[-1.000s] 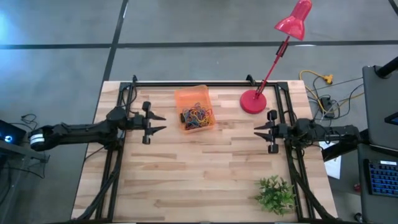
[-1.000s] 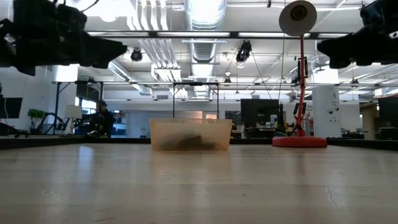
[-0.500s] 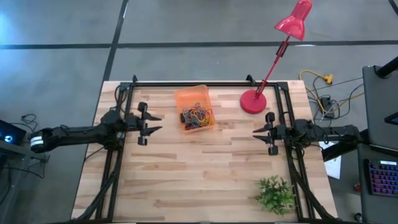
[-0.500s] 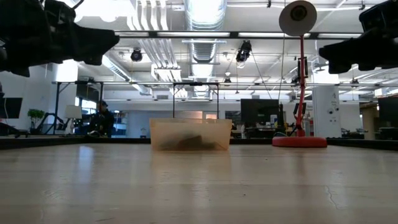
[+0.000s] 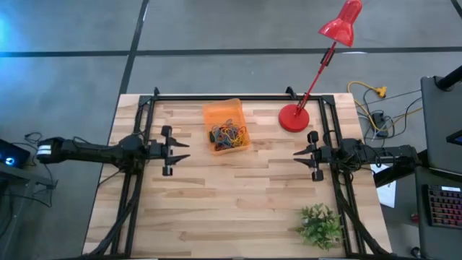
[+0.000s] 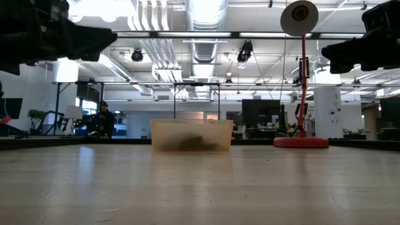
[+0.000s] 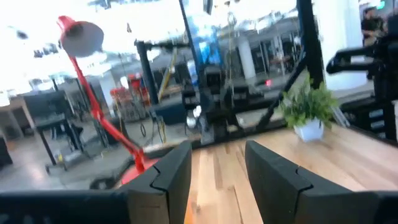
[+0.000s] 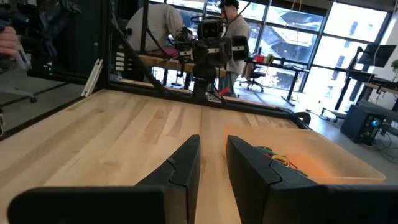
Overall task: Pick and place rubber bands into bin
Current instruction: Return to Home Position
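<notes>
We are hanging the left end effector (image 5: 185, 151) just left of the bin (image 5: 220, 112), fingers moderately apart and empty. The right end effector (image 5: 296, 157), narrowly parted and empty, is hovering at the worktop's (image 5: 238, 206) right edge. Both, we judge, are parked clear for homing. The rubber bands (image 5: 229, 135) are lying heaped inside the bin; from table level they are blurring into a dark smudge, uncountable.

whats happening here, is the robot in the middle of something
Neither arm is handling anything. The left gripper hangs open over the left side of the table, and the right gripper hangs open over its right side, both empty. The rubber bands lie heaped in the orange bin toward the back; I see none loose outside it.
</notes>
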`<state>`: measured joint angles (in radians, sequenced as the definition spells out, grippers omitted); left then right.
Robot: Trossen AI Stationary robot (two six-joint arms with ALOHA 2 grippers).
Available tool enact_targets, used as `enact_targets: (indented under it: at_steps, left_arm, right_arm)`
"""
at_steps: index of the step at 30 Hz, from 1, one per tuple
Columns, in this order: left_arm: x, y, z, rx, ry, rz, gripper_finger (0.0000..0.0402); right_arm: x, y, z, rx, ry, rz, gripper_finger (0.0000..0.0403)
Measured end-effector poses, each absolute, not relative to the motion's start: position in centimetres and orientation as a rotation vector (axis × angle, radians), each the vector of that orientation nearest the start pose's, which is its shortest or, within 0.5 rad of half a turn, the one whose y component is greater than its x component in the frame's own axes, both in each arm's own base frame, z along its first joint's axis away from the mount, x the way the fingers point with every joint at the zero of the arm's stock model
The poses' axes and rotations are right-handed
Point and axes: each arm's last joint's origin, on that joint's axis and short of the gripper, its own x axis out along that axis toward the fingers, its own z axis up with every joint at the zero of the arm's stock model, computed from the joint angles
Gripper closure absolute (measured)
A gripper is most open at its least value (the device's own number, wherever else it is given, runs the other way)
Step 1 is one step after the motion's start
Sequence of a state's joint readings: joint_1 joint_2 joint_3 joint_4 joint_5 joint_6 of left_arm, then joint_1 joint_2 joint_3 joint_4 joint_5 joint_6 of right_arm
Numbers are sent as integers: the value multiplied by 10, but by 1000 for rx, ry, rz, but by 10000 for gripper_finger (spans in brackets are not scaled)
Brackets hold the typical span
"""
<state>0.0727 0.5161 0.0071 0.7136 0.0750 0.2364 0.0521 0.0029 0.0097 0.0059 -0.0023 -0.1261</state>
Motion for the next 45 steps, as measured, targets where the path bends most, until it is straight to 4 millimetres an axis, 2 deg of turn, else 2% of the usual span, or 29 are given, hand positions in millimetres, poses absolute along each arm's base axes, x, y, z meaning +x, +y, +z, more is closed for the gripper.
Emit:
enact_targets:
  at_steps: [3,12,16,18,28,37,45]
  left_arm:
    - [124,6,190,261,-236,22,266]
    - [104,3,184,232,-179,-49,266]
    - [95,2,187,237,-236,-39,266]
    - [98,3,182,232,-170,-45,266]
    - [101,3,175,208,-98,-53,266]
    - [101,3,164,241,12,-65,266]
    - [102,3,163,247,30,-65,266]
  right_arm:
    - [97,5,167,-125,-16,59,335]
    - [99,6,164,-112,19,68,335]
    - [99,6,165,-112,17,67,335]
    - [99,6,165,-112,10,76,335]
    - [98,6,167,-109,-11,79,335]
    - [98,4,166,-7,-1,38,335]
    - [98,4,166,-17,1,39,335]
